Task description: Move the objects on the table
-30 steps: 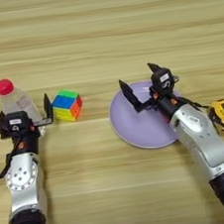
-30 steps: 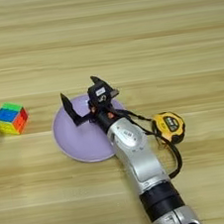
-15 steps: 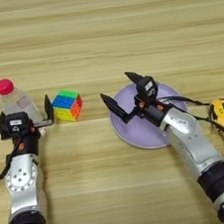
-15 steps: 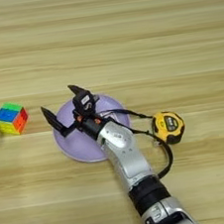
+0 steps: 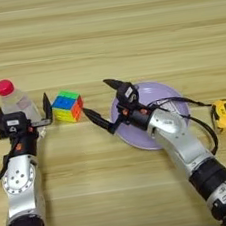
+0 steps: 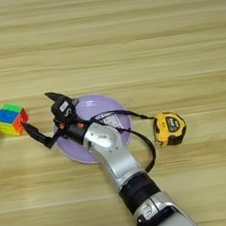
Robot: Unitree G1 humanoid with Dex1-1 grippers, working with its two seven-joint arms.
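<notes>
While no writing reads, right gripper [image 5: 101, 102] gapes wide beside cube [image 5: 67, 106].

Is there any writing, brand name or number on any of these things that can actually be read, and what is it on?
None can be read.
Tape measure: a dark label on its yellow case, too blurred to read.
Right gripper: a small pale patch on its black housing, too small to read.
Left gripper: a pale mark on its housing, unreadable.
Lilac plate: a printed label, too blurred to read.
Bottle and puzzle cube: no text visible.
</notes>
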